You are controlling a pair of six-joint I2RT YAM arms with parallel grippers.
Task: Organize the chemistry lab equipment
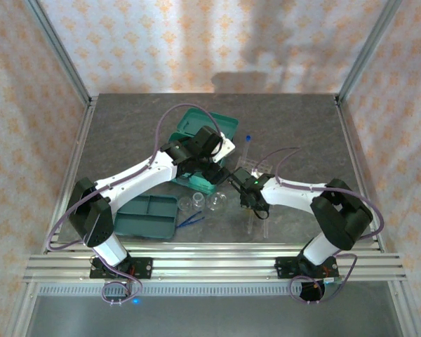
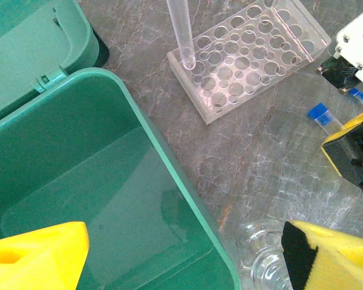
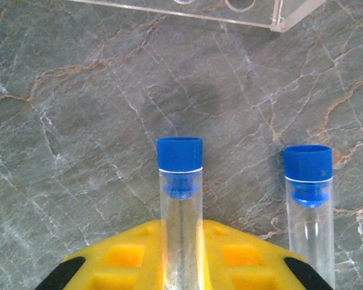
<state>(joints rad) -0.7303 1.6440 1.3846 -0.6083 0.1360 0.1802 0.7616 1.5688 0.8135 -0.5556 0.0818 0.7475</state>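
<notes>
My right gripper (image 3: pixel 180 241) is shut on a clear blue-capped test tube (image 3: pixel 180 199) low over the table, its yellow pads pressed to both sides. A second test tube (image 3: pixel 308 199) lies just to its right. The clear perforated rack (image 2: pixel 248 48) stands beyond, with one tube (image 2: pixel 181 30) upright in a corner hole. My left gripper (image 2: pixel 181 260) is open above the near corner of the teal case (image 2: pixel 78 181), with a glass vessel (image 2: pixel 263 260) by its right finger. Two glass vessels (image 1: pixel 189 202) (image 1: pixel 215 201), the blue tweezers (image 1: pixel 191 220) and the teal divided tray (image 1: pixel 147 215) lie in front of the left arm.
The open teal hinged case (image 1: pixel 196 133) sits at the table's middle under the left arm. The right gripper (image 1: pixel 247 199) works just in front of the rack (image 1: pixel 258 166). Metal frame posts (image 1: pixel 59 56) stand at the table's far corners.
</notes>
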